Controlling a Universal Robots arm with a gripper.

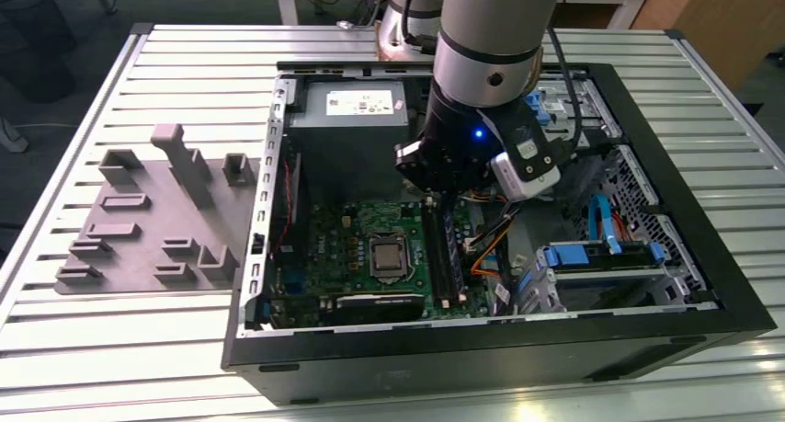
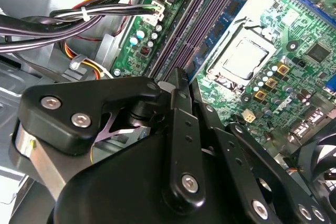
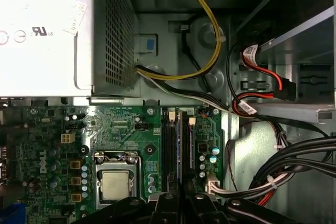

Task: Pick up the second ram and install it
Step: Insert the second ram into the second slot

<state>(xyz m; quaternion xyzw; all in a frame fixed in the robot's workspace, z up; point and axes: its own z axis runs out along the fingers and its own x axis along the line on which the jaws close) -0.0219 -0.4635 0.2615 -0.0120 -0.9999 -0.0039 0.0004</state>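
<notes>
One gripper (image 1: 432, 194) hangs vertically above the sockets (image 1: 438, 247).

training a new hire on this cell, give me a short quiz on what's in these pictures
1. In the exterior view, on which side of the computer case is the grey fixture?
2. True or false: the tool hangs over the grey fixture.
3. The tool is nearest the: A) black sockets B) power supply C) blue drive bay

Key: 1 the exterior view's left; 2 false; 3 A
</notes>
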